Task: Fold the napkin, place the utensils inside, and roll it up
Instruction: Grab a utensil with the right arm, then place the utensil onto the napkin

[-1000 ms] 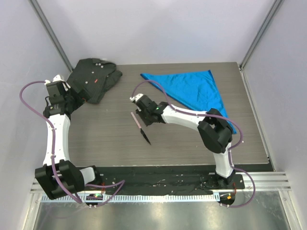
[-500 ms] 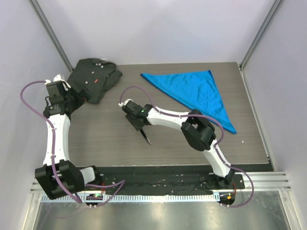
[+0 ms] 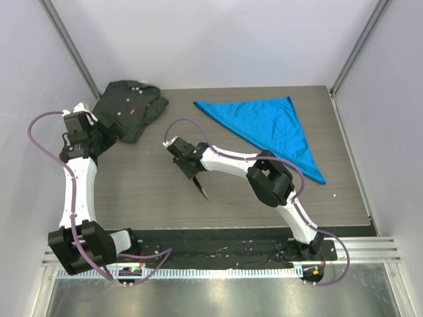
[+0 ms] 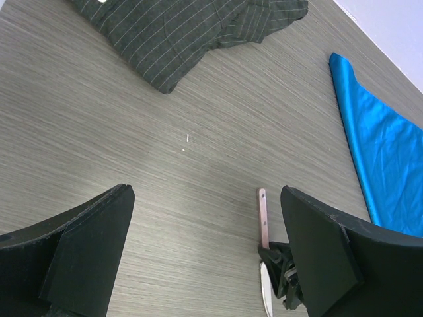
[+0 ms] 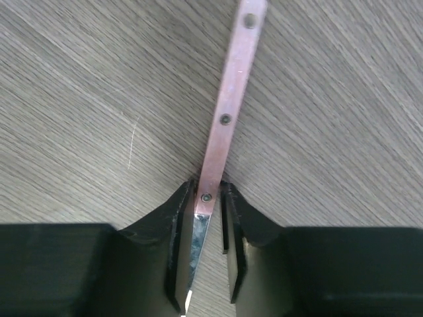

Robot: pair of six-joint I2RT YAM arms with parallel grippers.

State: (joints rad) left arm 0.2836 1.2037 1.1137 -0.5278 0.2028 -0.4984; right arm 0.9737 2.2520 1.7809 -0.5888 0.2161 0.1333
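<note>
Though the right claw (image 5: 208, 191) straddles the knife (image 5: 231, 99), handle pointing straight ahead, I cannot tell if it pinches. The napkin (image 3: 271, 125) lies well to the right.

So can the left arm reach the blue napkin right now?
Probably not easily. The left end effector hangs open by the dark shirt, the napkin lies far across, and the right arm, closing on the knife, stretches between them.

Overhead, two close wrist views; shared knife (image 5: 225, 119)
</note>
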